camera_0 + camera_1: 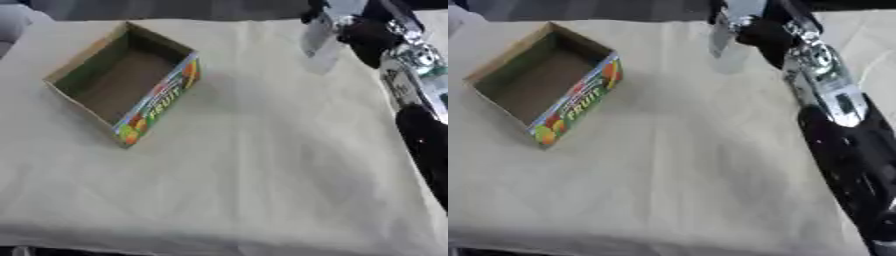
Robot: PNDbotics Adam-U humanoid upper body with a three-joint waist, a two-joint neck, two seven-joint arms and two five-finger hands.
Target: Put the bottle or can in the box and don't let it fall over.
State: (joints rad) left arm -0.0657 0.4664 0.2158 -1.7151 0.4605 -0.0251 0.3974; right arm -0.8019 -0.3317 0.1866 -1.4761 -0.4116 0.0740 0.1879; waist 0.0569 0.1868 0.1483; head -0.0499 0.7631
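A cream cloth covers the desk (262, 175). The box (122, 82) lies open at far left. Your right hand (750, 27) is at the far edge, fingers curled round a clear bottle (726, 37), well apart from the box. Keep the bottle upright and carry it slowly over the box before lowering.

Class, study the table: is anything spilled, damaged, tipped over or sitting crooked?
Nothing spilled or damaged. The open box sits askew to the table's edges, empty. The right robot hand holds a pale bottle upright near the far edge.
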